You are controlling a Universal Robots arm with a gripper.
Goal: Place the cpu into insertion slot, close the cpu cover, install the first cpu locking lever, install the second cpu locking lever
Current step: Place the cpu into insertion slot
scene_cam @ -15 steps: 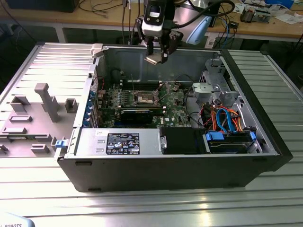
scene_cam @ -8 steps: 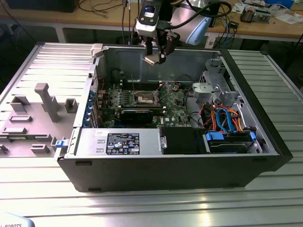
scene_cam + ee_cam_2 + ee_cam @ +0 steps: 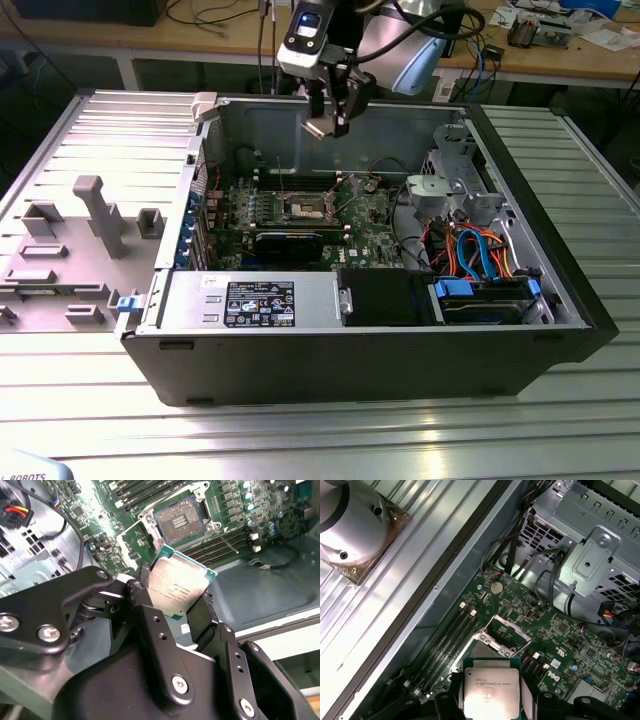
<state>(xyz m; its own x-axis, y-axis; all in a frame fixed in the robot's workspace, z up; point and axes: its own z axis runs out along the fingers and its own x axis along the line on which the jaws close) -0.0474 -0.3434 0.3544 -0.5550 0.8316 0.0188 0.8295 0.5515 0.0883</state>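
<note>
Tool point(image 3: 174, 591) clamps cpu point(image 3: 180, 585) by edges, tilted; high above insertion slot point(image 3: 180, 522).

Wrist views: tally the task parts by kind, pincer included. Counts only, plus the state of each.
cpu: 1, held above the board
pincer: 1, shut on the cpu
insertion slot: 1, empty
cpu cover: 1, raised open
Total: 4

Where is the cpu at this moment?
In the exterior view the cpu is clamped in the gripper, in the air above the case, well clear of the insertion slot.
</note>
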